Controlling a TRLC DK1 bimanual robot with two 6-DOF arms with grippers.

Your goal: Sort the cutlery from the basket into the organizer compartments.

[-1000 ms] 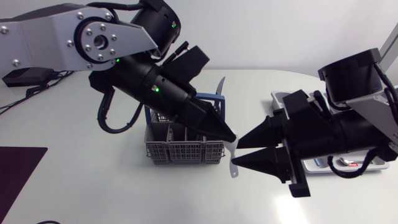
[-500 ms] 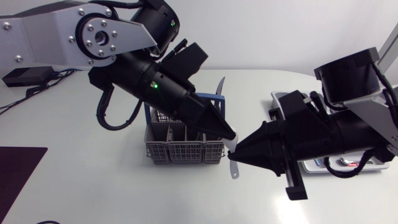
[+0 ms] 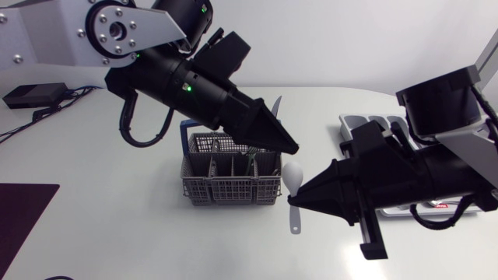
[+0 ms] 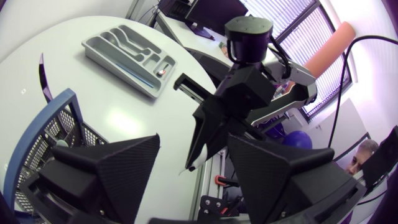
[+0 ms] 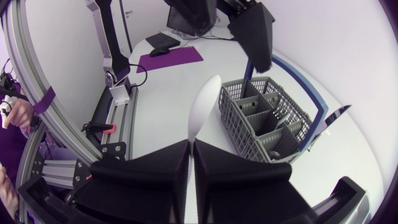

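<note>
My right gripper (image 3: 296, 200) is shut on a white plastic spoon (image 3: 292, 176), held just right of the grey cutlery basket (image 3: 227, 187). The bowl sticks up above the fingertips and the handle hangs below them. In the right wrist view the spoon (image 5: 202, 109) stands out past the closed right gripper (image 5: 190, 163), beside the basket (image 5: 267, 124). My left gripper (image 3: 289, 146) hangs open over the basket's right end, just above the spoon and apart from it. Its fingers (image 4: 118, 168) stand wide apart in the left wrist view. The grey organizer (image 3: 366, 122) lies behind my right arm, mostly hidden.
A dark piece of cutlery (image 3: 276, 105) sticks up from the basket's far right corner, and more cutlery lies inside. A dark purple mat (image 3: 19, 210) covers the table's front left corner. From the left wrist, the organizer (image 4: 99, 53) shows a small red item in one compartment.
The right gripper closed on the spoon. The left gripper let go of it, opened and moved up a little. The spoon now stands more upright in the right gripper.
</note>
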